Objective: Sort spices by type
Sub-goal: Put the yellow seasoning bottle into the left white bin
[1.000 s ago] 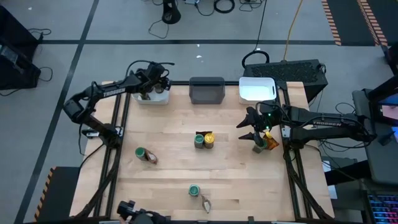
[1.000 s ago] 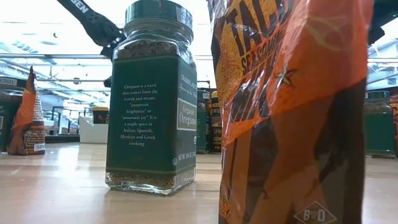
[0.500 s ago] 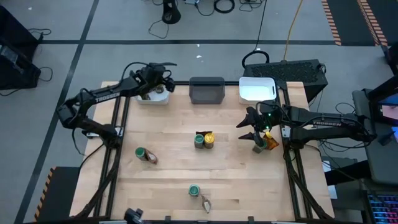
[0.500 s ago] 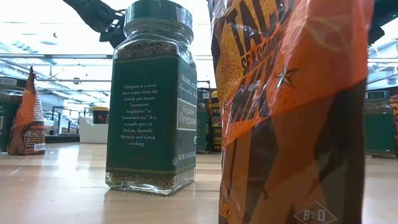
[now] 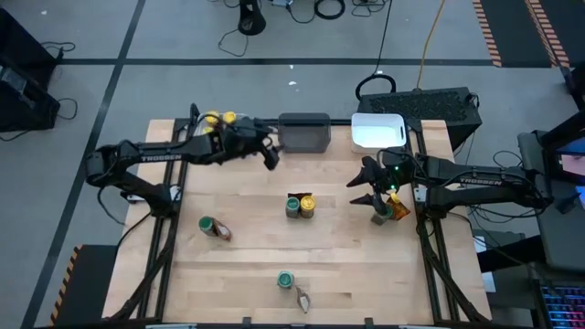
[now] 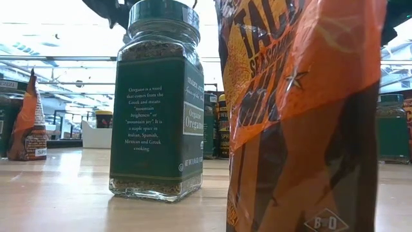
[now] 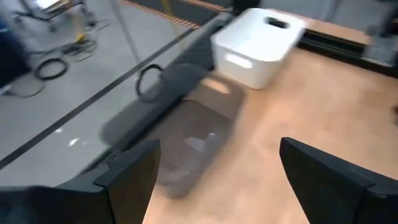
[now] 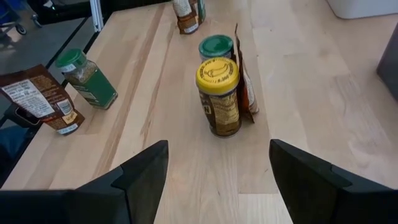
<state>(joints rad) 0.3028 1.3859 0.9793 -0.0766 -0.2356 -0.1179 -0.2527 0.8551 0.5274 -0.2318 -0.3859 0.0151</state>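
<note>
My left gripper hangs open above the table's far edge, beside the dark grey bin, with nothing between its fingers. Behind its arm, three yellow-lidded jars show at the far-left white bin. My right gripper waits open at the right, facing the middle group: a yellow-lidded jar, a green-lidded jar and an orange-brown packet, all standing on the table. A green-lidded jar stands with a packet at the left. Another such pair stands near the front edge.
A white bin stands at the far right, also seen in the left wrist view. Under the right arm stand a green-lidded jar and a packet. In the low view, a jar and a packet fill the foreground.
My left gripper has swung from above the far-left white bin toward the table's right along the far edge, rising a little and turning, and now hangs beside the dark grey bin. It has stayed open. The yellow-lidded jars at the white bin have come into view.
</note>
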